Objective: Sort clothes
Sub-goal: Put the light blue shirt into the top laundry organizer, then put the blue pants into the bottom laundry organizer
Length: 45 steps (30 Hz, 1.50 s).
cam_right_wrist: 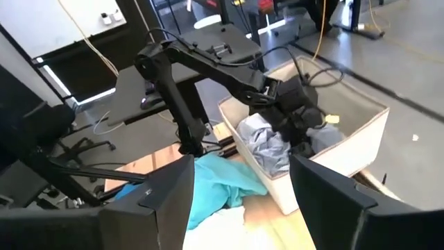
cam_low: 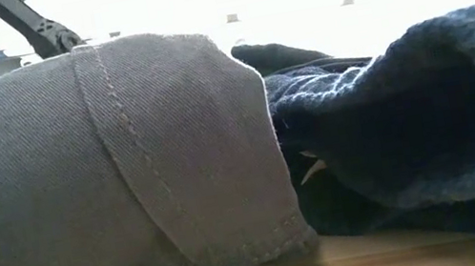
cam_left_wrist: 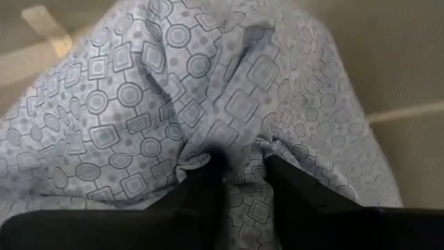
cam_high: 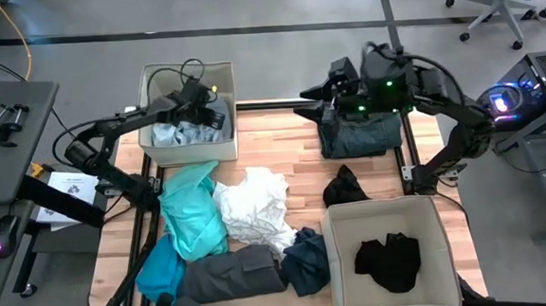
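Note:
My left gripper (cam_high: 197, 113) reaches into the far-left beige bin (cam_high: 221, 73) and is shut on a pale blue patterned garment (cam_left_wrist: 173, 97), which lies in that bin (cam_high: 182, 133). My right gripper (cam_right_wrist: 239, 173) is open and empty, hovering at the far side (cam_high: 313, 97) over a dark grey garment (cam_high: 357, 136). On the table lie a turquoise garment (cam_high: 191, 215), a white one (cam_high: 254, 206), grey trousers (cam_high: 228, 274), a navy piece (cam_high: 305, 258) and a small black piece (cam_high: 346, 186). A black garment (cam_high: 389, 263) lies in the near-right bin (cam_high: 429, 215). My left gripper pinches a bunched fold of the patterned garment (cam_left_wrist: 243, 149) between its two fingers (cam_left_wrist: 208, 180); one layer or several, I cannot tell. The fingers come from above, slanting down into the bin. The cloth spreads slack around them on the bin's contents.
The low view is filled by the grey trousers (cam_low: 98, 166) and the navy piece (cam_low: 410, 123) lying close to the near edge. Bare wood (cam_high: 282, 148) shows between the two far piles. Desks and an office chair (cam_high: 506, 1) stand beyond the table.

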{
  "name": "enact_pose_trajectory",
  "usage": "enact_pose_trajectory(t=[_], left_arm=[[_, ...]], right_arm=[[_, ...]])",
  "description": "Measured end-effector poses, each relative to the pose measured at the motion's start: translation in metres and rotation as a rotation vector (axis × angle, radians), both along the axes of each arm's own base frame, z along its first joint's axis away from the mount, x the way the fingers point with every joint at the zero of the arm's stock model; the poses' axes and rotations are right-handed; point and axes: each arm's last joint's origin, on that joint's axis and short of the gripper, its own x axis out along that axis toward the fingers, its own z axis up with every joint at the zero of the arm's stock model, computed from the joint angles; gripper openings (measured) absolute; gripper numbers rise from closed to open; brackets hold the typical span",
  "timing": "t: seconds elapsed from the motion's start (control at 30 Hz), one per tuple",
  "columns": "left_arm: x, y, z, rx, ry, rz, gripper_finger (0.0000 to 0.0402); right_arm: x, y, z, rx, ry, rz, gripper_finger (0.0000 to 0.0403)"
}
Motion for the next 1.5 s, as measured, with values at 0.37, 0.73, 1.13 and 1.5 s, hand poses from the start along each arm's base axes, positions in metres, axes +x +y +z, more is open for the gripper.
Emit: enact_pose_trajectory(t=[0.37, 0.73, 1.13, 1.5], left_arm=[[0.000, -0.007, 0.057, -0.004, -0.022, -0.097, 0.0076], [-0.021, -0.074, 0.128, -0.053, -0.062, -0.152, 0.0076], [-0.023, -0.128, 0.156, 0.054, -0.168, -0.258, 0.0076], [-0.009, -0.139, 0.152, 0.031, -0.152, -0.321, 0.0076]], right_arm=[[0.010, 0.011, -0.014, -0.004, 0.097, 0.019, 0.0223], [-0.015, -0.001, -0.063, -0.063, 0.713, -0.127, 0.0223], [-0.026, -0.021, -0.194, -0.225, 1.163, 0.056, 0.0233], [-0.036, -0.073, -0.288, -0.144, 1.176, 0.070, 0.0349]])
